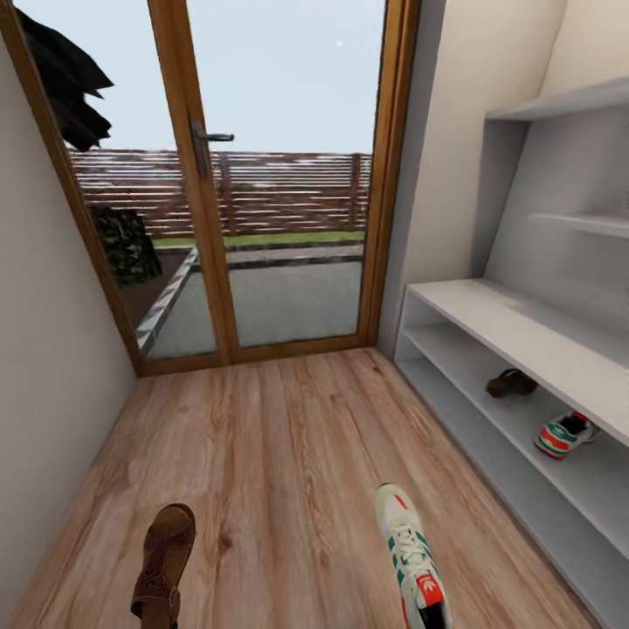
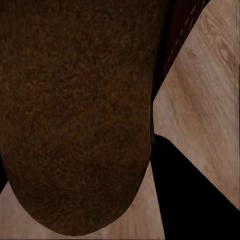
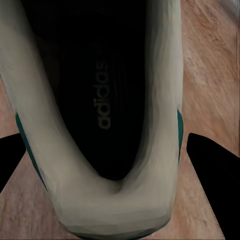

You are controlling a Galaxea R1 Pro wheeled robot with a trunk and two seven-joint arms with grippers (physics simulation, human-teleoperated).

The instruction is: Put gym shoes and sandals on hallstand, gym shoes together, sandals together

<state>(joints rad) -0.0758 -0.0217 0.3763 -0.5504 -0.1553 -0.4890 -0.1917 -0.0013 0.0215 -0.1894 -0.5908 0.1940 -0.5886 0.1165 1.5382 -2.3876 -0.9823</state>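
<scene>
Wood-plank corridor floor (image 1: 279, 454) lies open toward the glazed door (image 1: 262, 175); hallstand (image 1: 489, 349) flanks my right; left end effector grips a shoe; whether the right one grips, I cannot tell.

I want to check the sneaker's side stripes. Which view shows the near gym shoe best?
The head view: the gym shoe shows its laces and green stripes whole. The right wrist view shows the gym shoe from close up, mostly its dark inside.

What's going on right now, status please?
One sandal and one sneaker on rack. Second sandal, second sneaker close under wrist cameras. Left tool holds the sandal; right tool's state unclear.
</scene>
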